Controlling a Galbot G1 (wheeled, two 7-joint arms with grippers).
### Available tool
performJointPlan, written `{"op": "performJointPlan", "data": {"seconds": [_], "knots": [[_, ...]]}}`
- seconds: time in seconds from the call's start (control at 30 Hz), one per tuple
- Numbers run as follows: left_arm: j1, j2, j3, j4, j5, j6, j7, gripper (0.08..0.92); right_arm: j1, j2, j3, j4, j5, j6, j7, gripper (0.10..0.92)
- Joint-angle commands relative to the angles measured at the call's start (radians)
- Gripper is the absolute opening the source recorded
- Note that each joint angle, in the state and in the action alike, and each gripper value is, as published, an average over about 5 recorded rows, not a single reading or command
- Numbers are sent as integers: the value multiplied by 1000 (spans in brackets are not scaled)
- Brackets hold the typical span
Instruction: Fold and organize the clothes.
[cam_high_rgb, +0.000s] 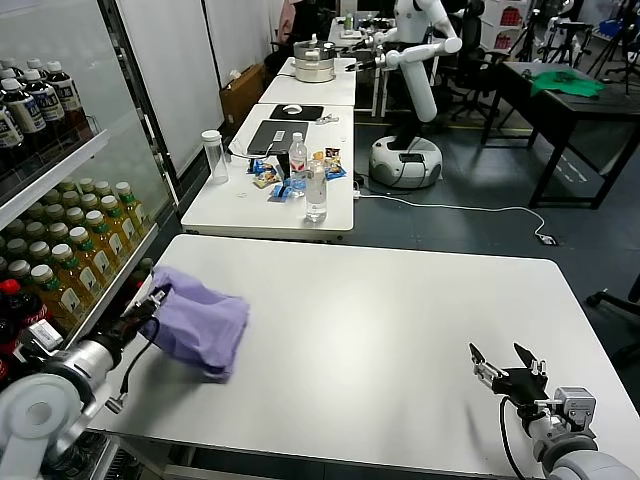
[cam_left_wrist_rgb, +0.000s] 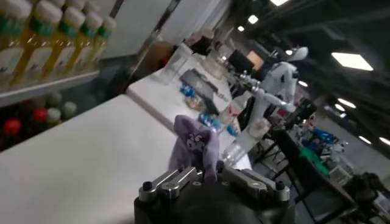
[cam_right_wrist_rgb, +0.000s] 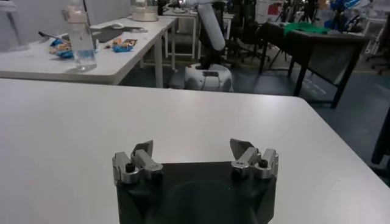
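Observation:
The lavender T-shirt (cam_high_rgb: 200, 322) hangs from my left gripper above the left part of the white table (cam_high_rgb: 380, 330). My left gripper (cam_high_rgb: 153, 297) is shut on its left edge and holds a fold of it. In the left wrist view the purple fabric (cam_left_wrist_rgb: 194, 146), with small dark printed marks, stands up from between the shut jaws of the left gripper (cam_left_wrist_rgb: 207, 173). My right gripper (cam_high_rgb: 505, 363) is open and empty above the table's front right part; in the right wrist view the right gripper (cam_right_wrist_rgb: 194, 152) has its jaws wide apart over bare table.
A shelf of drink bottles (cam_high_rgb: 70, 250) stands close on the left. A second table (cam_high_rgb: 280, 190) behind holds a water bottle (cam_high_rgb: 316, 190), snacks and a laptop. A white robot (cam_high_rgb: 415, 60) and a dark table with a green cloth (cam_high_rgb: 565, 83) stand farther back.

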Motion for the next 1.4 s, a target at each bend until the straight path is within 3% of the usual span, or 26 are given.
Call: {"op": "performJointPlan", "data": {"seconds": [0.03, 0.17, 0.27, 0.53, 0.8, 1.07, 1.2, 1.4], "knots": [[-13, -72, 384, -173, 473, -21, 22, 137, 13, 14, -27, 12, -17, 0, 1, 823], [-63, -210, 648, -68, 827, -37, 21, 137, 16, 22, -36, 18, -31, 1, 0, 823], [-86, -291, 768, 15, 1008, -34, 6, 137, 16, 23, -38, 20, -34, 3, -1, 823], [-71, -395, 944, 103, 1235, -13, -19, 137, 28, 16, -41, 19, -33, 8, -4, 823], [-47, -377, 951, 77, 1279, -135, 68, 177, 61, 10, -68, 6, -33, 8, -7, 823], [73, -316, 881, -84, 1171, -222, 92, 400, 117, 29, -157, 0, -25, 4, 5, 823], [149, -274, 759, -150, 1143, -236, 86, 513, 183, 68, -296, -43, -31, -1, 25, 823], [207, -203, 546, -133, 1109, -259, 39, 686, 297, 171, -504, -164, -53, -4, 64, 823]]}}
